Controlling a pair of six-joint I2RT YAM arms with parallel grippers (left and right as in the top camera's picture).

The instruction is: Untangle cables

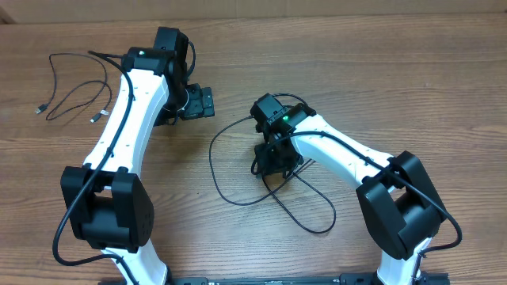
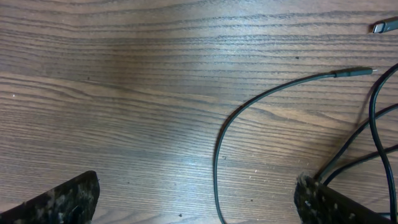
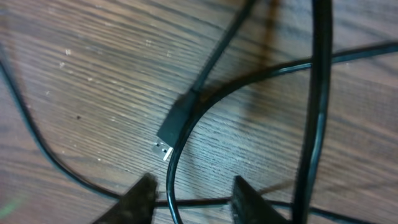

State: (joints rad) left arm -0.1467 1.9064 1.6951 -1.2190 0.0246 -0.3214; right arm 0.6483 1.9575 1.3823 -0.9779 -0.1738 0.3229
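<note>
One cable (image 1: 78,96) is lying apart at far left, the other cables (image 1: 213,162) are lying crossed at centre, so most untangling is remaining, the right gripper (image 3: 196,196) hovering there part-open astride a cord (image 3: 169,180), the left gripper (image 1: 200,103) standing wide, empty.

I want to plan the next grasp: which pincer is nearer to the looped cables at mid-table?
Right. The right pincer is directly over the looped cables; the left pincer stands apart, farther out and to the left.

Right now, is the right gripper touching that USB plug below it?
Apart. The right wrist view shows bare table between the USB plug and the right gripper.
</note>
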